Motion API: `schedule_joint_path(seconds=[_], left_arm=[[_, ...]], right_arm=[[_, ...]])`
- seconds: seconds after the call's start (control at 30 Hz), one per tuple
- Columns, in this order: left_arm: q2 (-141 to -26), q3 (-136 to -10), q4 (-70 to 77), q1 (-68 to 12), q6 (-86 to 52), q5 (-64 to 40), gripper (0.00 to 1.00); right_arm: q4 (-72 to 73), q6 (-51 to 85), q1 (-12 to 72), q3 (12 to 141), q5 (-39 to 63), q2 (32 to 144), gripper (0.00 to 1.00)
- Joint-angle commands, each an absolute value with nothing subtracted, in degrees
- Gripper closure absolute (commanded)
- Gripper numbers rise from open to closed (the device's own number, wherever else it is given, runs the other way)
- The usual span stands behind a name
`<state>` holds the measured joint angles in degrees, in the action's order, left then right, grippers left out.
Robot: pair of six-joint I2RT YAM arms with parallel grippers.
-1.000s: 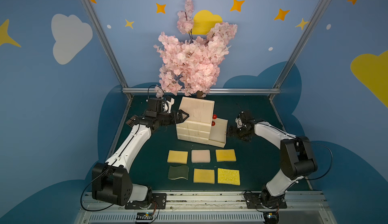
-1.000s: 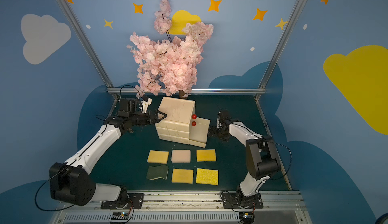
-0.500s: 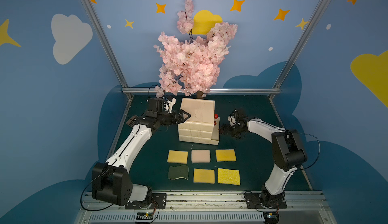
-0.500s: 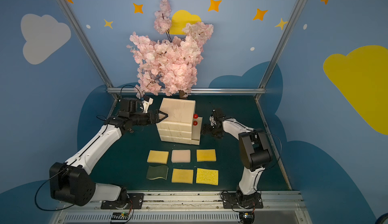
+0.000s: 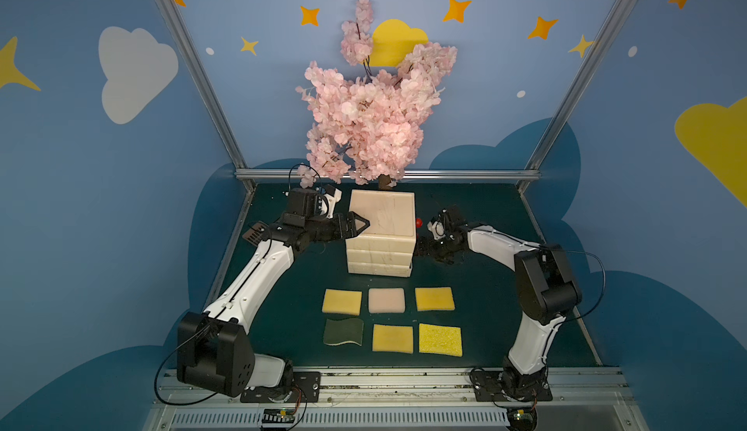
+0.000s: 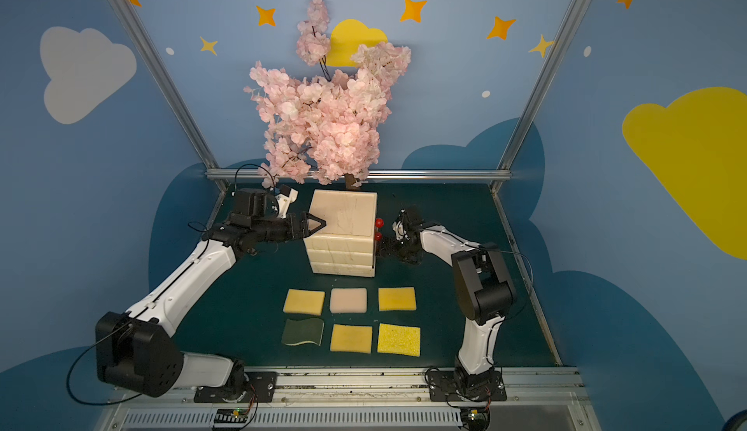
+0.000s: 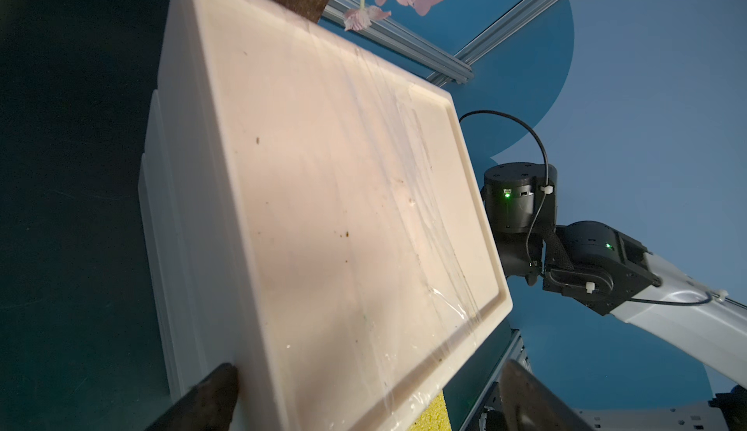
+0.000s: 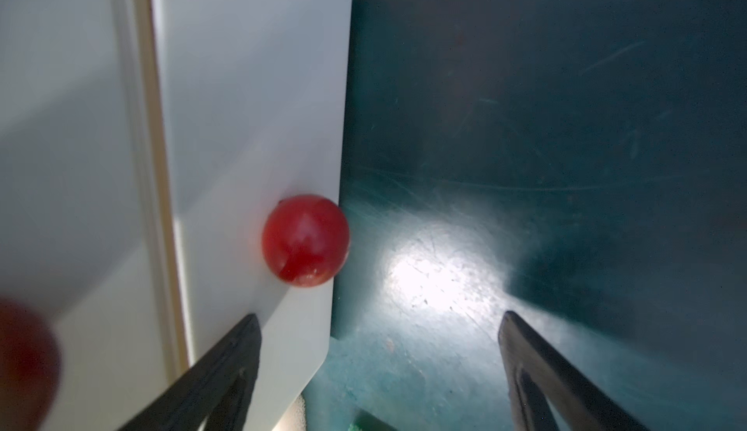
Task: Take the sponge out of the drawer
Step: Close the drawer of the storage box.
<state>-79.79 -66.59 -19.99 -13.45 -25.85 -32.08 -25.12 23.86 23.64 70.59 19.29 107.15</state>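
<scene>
The white drawer unit [image 5: 382, 219] [image 6: 343, 217] stands at the back of the mat with all its drawers pushed in; nothing inside them shows. Red knobs [image 6: 378, 223] [image 8: 305, 240] mark the fronts on its right side. Several sponges lie in two rows in front of it, among them a pink one [image 5: 386, 300] and a dark green one [image 5: 343, 331]. My left gripper [image 5: 359, 223] [image 7: 368, 368] is open, straddling the unit's top left edge. My right gripper [image 5: 420, 245] [image 8: 379, 318] is open at the drawer fronts, one finger [image 8: 226, 356] against a front.
A pink blossom tree [image 5: 372, 126] rises right behind the drawer unit. Metal frame posts and a rail [image 5: 388, 174] bound the dark green mat [image 5: 477, 328]. A bright yellow sponge [image 5: 440, 339] lies at the front right of the rows.
The lowest drawer, pulled out to the right a second ago, has slid back in with my right gripper following it leftward. The left arm has stayed put.
</scene>
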Motion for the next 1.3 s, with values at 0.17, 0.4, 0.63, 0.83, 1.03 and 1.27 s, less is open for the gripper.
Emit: schedule_joint_path(seconds=[0.17, 0.4, 0.63, 0.83, 1.03, 1.27], left_arm=[[-81.08, -65.72, -17.98, -17.41, -27.02, -36.83, 0.0], [-81.09, -65.77, -18.32, -18.07, -27.07, -36.53, 0.0], [-80.01, -66.49, -20.57, -18.02, -24.85, -33.29, 0.0], [-78.73, -67.19, -22.69, -15.95, -23.88, -30.05, 0.0], [-77.2, -67.4, -23.59, -13.05, -22.78, -27.91, 0.0], [-76.55, -67.5, -24.39, -11.98, -20.12, -24.75, 0.0]], right_arm=[[-25.35, 24.72, 24.54, 70.43, 20.38, 106.44, 0.09], [-25.68, 24.74, 24.93, 70.51, 20.16, 105.95, 0.09], [-27.05, 24.09, 25.49, 69.19, 12.8, 100.46, 0.09], [-30.58, 23.2, 24.19, 68.25, 5.05, 92.65, 0.08], [-31.82, 22.16, 21.16, 66.19, 1.04, 84.06, 0.08], [-32.04, 22.87, 18.47, 61.73, -12.56, 73.03, 0.08]])
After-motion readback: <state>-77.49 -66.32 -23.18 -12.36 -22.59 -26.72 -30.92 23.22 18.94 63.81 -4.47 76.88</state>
